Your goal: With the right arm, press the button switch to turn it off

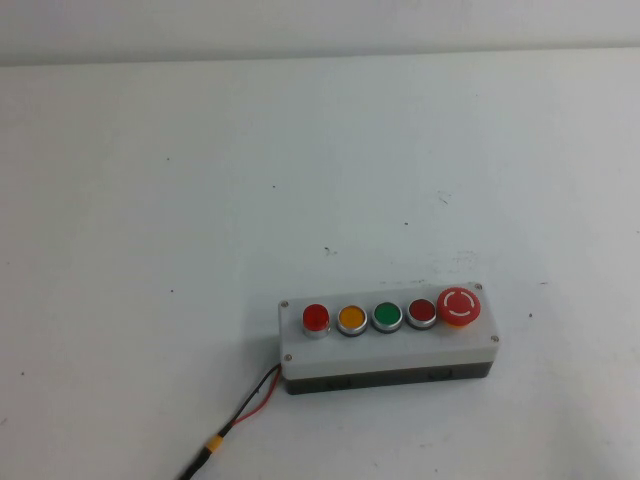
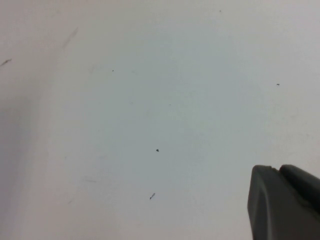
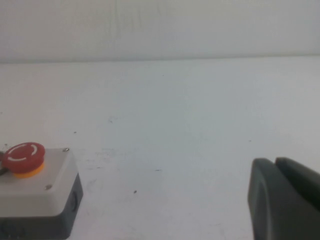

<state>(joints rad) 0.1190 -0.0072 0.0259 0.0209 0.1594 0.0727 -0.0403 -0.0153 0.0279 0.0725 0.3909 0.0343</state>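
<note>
A: Item one, nearest the robot: a black and red wire pair (image 1: 255,398) with a yellow band, running from the near-left corner of the box toward the table's near edge.

B: And the box itself?

A: White-and-grey box (image 1: 388,352), lying flat on the white table (image 1: 200,200). Five buttons in a row along its top. The button switch (image 1: 315,319), bright red with a silver rim, sits at the box's left end. Next along: an amber button (image 1: 352,319), a green button (image 1: 387,316), a darker red button (image 1: 422,313), then the mushroom button (image 1: 459,306) with white arrows at the right end.

B: Anything touching the switch?

A: Nothing on it. Neither arm appears in the high view.

B: The grippers, then?

A: Right gripper (image 3: 285,200): only a dark finger edge shows in its wrist view, off to the side of the box's mushroom end and well apart from it, with nothing in hold. How far open, I cannot tell. Left gripper (image 2: 282,202): likewise a dark edge over bare table, the box out of its view. Opening not visible, nothing seen in its grasp.

B: Beyond the box?

A: Bare table up to a pale wall (image 1: 320,25).
</note>
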